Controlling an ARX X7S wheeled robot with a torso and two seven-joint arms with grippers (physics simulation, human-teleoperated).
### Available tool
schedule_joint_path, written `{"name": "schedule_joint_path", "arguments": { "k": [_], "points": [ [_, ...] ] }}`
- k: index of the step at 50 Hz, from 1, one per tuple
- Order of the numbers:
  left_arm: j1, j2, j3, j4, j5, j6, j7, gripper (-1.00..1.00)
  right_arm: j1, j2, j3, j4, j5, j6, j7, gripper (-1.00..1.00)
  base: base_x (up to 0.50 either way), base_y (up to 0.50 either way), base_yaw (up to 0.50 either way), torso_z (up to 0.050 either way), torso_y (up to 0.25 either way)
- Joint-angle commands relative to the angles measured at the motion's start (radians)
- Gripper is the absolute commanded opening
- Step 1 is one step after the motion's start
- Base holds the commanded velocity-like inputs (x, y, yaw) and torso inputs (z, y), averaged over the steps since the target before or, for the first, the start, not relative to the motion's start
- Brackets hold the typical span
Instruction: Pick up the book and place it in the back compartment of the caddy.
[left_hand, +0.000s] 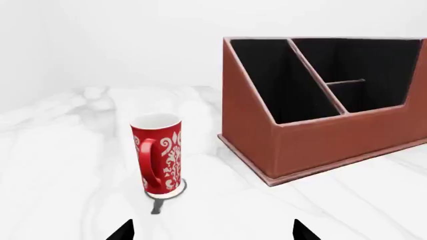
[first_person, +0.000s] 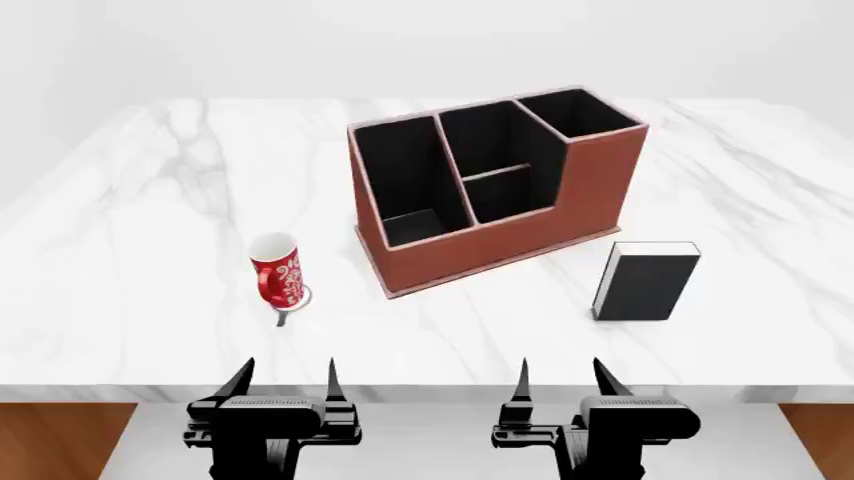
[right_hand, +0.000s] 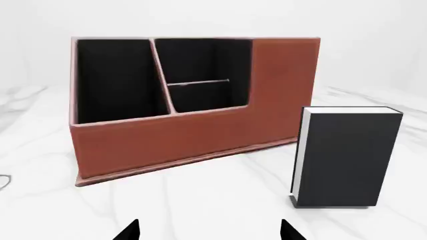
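1. Table: white marble top, carrying everything below. Both your arms sit at its near edge, short of every object, so nothing has been engaged yet.

2. Caddy: red-brown box with black interior, set at an angle near the table's middle. Thin walls divide it into four cells; the end nearest your right side rises taller. The rear cells lie behind the front ones in the head view, so you will likely need to carry the load over the low front wall to reach them.

3. Book: black cover, white page edges, standing upright on the table just in front of the caddy's tall end, apart from it. It faces your right arm, which makes that arm the sensible one for the pick.

4. Mug: red patterned, upright, ahead of your left arm and well apart from the caddy. Not part of the job; leave it.

5. Right gripper: fingers spread, holding nothing, aimed toward the book.

6. Left gripper: fingers spread, holding nothing, idle before the mug.
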Motion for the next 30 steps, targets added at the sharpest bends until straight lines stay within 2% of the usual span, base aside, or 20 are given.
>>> {"name": "schedule_joint_path", "arguments": {
  "k": [1, 13, 30],
  "points": [
    [0.0, -0.016, 0.016, -0.001, -0.018, -0.001, -0.019, 1.0, 0.002, 0.016, -0.016, 0.0, 0.016, 0.003, 0.022, 1.0, 0.0, 0.0, 0.0, 0.0, 0.0],
    [0.003, -0.051, 0.061, 0.002, -0.038, 0.006, -0.06, 1.0, 0.001, 0.05, -0.056, -0.017, 0.086, 0.032, 0.027, 1.0, 0.0, -0.02, 0.0, 0.0, 0.0],
    [0.0, -0.077, 0.086, 0.0, -0.052, 0.023, -0.096, 1.0, 0.021, 0.075, -0.089, 0.014, 0.103, 0.037, 0.056, 1.0, 0.0, -0.5, 0.0, 0.0, 0.0]
  ]
}}
